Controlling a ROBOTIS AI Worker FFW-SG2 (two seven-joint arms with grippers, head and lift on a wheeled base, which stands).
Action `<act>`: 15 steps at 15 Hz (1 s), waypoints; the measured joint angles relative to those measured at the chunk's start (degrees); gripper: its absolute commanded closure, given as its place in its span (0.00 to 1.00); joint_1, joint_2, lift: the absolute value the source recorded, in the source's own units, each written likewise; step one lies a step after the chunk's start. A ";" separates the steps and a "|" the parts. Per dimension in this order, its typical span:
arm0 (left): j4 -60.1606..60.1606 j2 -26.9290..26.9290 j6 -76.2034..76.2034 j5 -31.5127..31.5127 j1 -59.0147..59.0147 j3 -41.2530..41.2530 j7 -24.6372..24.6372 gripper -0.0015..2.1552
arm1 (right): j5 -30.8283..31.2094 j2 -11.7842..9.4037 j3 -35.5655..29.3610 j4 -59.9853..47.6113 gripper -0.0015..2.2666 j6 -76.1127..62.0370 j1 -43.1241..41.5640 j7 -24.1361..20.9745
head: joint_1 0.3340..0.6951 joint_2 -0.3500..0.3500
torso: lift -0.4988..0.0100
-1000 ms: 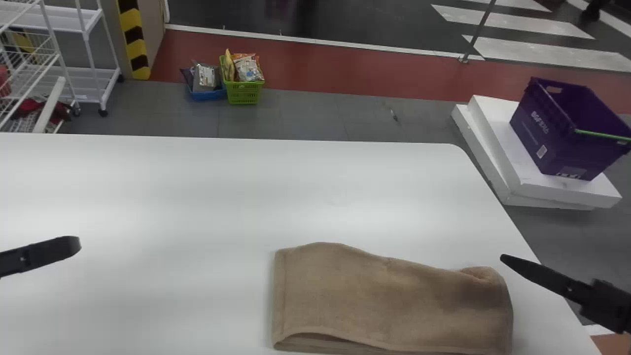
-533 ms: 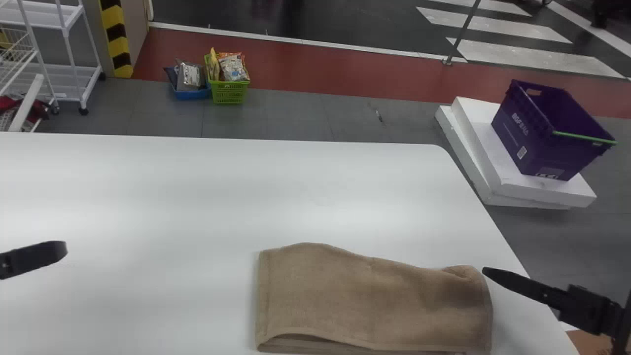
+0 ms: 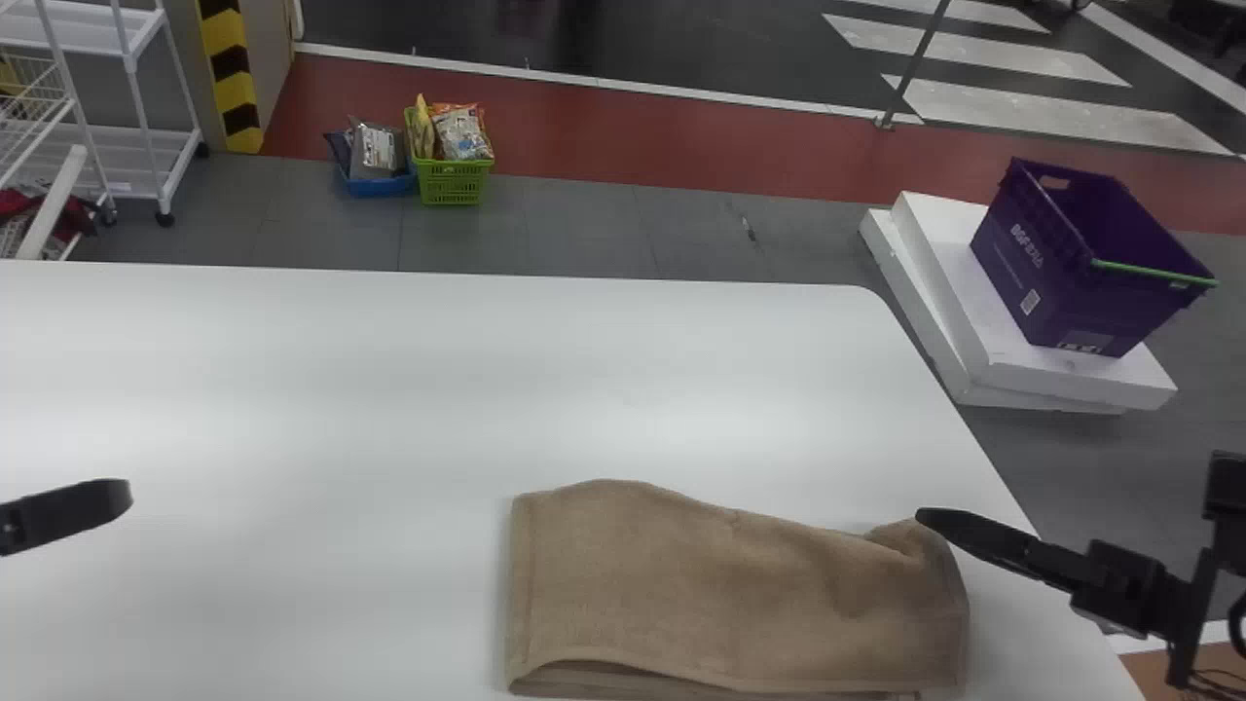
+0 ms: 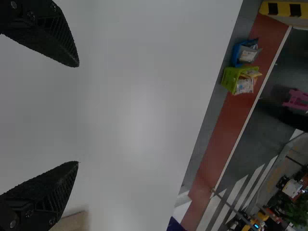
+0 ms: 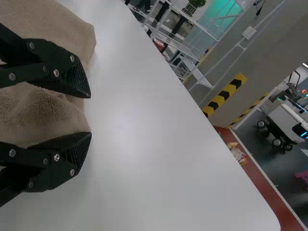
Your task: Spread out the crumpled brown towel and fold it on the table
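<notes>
A: ok so where's the brown towel (image 3: 672, 594) from where you're standing?

B: near side of the white desk (image 3: 409, 380), over toward the right. It's lying folded over in a longish shape, wider left to right than near to far. You can see the layers along the near edge. Far edge is kinda wavy, and the far right corner is bunched up a bit.

A: and the right tool (image 3: 930, 519)?

B: comes in from the right, tip right at that bunched corner. Its two fingers are apart, with a rumpled bit of towel showing in the gap. Not clamped on it. Can't tell if the fingers are actually touching the cloth tho.

A: what about the left one?

B: left tool (image 3: 117, 497) is way over above the left part of the desk, well apart from the towel. Fingers spread wide, white desktop showing between them.

A: anything else around?

B: past the right edge there's a purple crate (image 3: 1071, 273) sitting on stacked white slabs (image 3: 1081, 375). On the floor beyond the far edge, a green basket (image 3: 453, 183) with snack-looking bags in it, right beside a blue basket (image 3: 380, 185). Far left, a white shelf rack (image 3: 88, 27) on casters.
</notes>
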 measured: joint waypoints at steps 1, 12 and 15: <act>-0.04 0.00 0.00 0.00 0.04 0.09 -0.07 0.04 | -0.20 -0.19 0.00 0.33 0.76 0.37 -0.08 0.00 | 1.00 0.14 | 0.73; -3.12 -0.62 0.00 1.23 2.26 -0.25 -0.60 0.04 | -4.46 1.17 -6.18 3.77 0.78 2.32 0.51 -7.03 | 1.00 0.05 | 0.73; -3.41 -0.62 0.00 1.75 3.08 0.03 -0.95 0.04 | -6.57 1.71 -7.08 4.83 0.59 -1.31 1.97 -9.87 | 1.00 0.02 | 0.73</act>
